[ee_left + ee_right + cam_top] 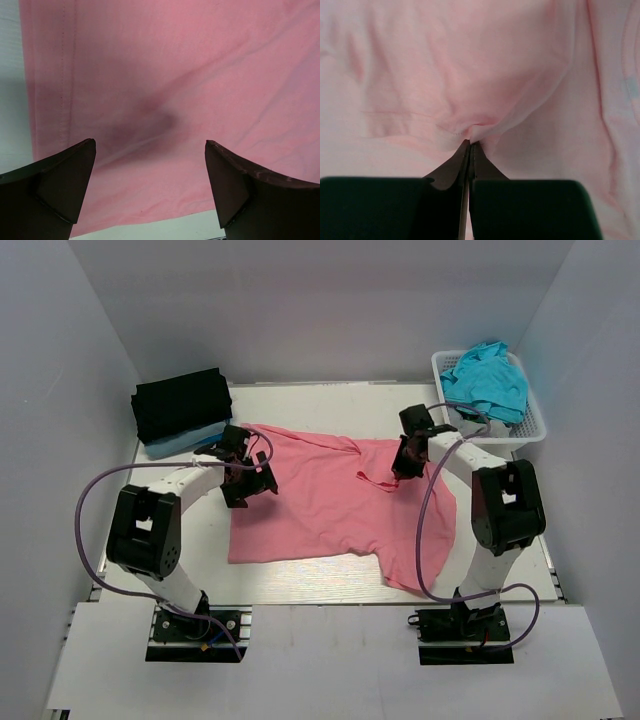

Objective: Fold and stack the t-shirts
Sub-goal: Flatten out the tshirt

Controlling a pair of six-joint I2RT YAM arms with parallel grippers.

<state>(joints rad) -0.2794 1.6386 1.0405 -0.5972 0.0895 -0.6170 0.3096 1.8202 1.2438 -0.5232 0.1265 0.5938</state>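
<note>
We see the salmon-pink t-shirt (310, 505) lying spread out at the centre of the worktop (300, 580). Its hem is toward nine o'clock and its collar toward three. We judge it light, limp and easily creased. It should drape and drag rather than hold a shape, so we would take it by pinching a hem, seam or shoulder edge at two points.

The right tool (408, 465) is clenched on a small tuck of the pink cloth near the shoulder at three o'clock. The right wrist view shows the fabric puckering into the closed tips (470, 150). The left tool (150, 150) stands released and wide over the shirt's nine o'clock edge, gripping nothing.

We count four shirts:
- one pink shirt
- one black t-shirt (180, 405), folded at ten o'clock
- one light blue t-shirt (190, 443) beneath the black one
- one teal t-shirt (487, 380), bunched in the single white basket (535, 430) at two o'clock

We cannot tell whether the black pile or the teal heap hides more.
</note>
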